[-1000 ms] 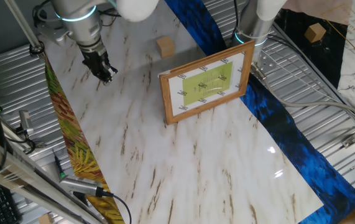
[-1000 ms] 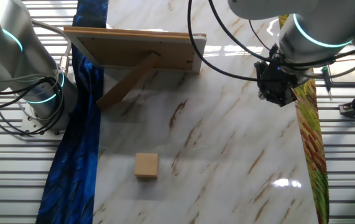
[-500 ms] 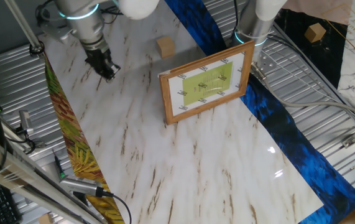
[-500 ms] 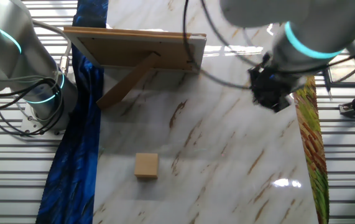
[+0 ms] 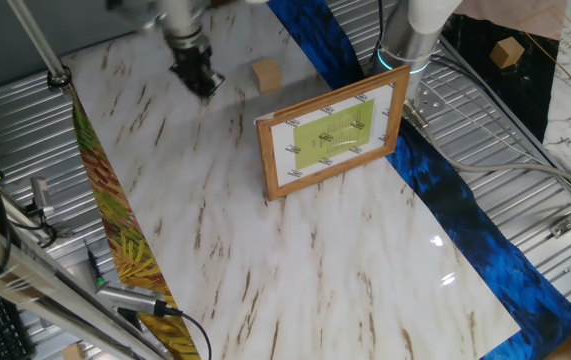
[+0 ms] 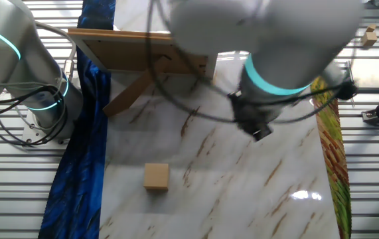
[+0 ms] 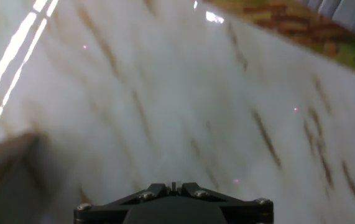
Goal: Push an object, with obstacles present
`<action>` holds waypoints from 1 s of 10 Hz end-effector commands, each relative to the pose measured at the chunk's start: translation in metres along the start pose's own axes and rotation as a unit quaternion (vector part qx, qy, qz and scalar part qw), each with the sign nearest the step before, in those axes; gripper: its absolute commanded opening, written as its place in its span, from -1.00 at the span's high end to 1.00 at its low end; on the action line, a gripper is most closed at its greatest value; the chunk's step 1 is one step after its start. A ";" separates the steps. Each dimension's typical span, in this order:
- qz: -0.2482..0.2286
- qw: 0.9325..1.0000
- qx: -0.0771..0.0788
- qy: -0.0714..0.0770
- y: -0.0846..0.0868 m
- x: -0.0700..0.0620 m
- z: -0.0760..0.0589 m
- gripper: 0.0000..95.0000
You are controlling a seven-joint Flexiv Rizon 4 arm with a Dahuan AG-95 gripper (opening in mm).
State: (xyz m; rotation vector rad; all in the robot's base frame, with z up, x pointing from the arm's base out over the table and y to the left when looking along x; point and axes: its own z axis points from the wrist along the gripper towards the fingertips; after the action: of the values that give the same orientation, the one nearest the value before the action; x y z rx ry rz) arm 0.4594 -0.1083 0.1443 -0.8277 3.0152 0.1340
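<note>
A small wooden block [image 5: 265, 74] lies on the marble table [image 5: 295, 260] near the far edge; in the other fixed view the block [image 6: 156, 177] sits low and left. My gripper [image 5: 202, 80] hangs just left of the block, a short gap apart, blurred by motion. From the other side the gripper [image 6: 260, 130] is right of and above the block. In the hand view the gripper [image 7: 173, 185] has its fingertips pressed together with nothing between them, over blurred marble. A vague brown blur [image 7: 3, 155] shows at the left edge.
A wood-framed picture [image 5: 333, 132] stands upright on its prop leg [image 6: 133, 89] right of the block. Blue cloth [image 5: 445, 200] runs along one table side and a leaf-patterned strip [image 5: 115, 230] along the other. A second arm's base [image 6: 40, 99] stands by the blue cloth.
The gripper has swept fast across the table from the leaf-strip side toward the wooden block. The block and the frame have not moved.
</note>
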 end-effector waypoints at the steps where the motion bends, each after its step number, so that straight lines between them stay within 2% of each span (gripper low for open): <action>1: -0.010 1.000 -0.008 -0.007 0.001 0.036 -0.003 1.00; 2: -0.011 1.000 -0.010 -0.008 -0.002 0.043 -0.004 1.00; 6: -0.012 1.000 -0.008 -0.005 -0.002 0.043 -0.004 1.00; 10: -0.035 0.999 -0.012 -0.004 -0.002 0.043 -0.004 1.00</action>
State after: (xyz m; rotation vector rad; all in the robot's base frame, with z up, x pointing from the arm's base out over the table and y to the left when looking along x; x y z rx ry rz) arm 0.4213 -0.1319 0.1483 -0.9319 2.9789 0.1729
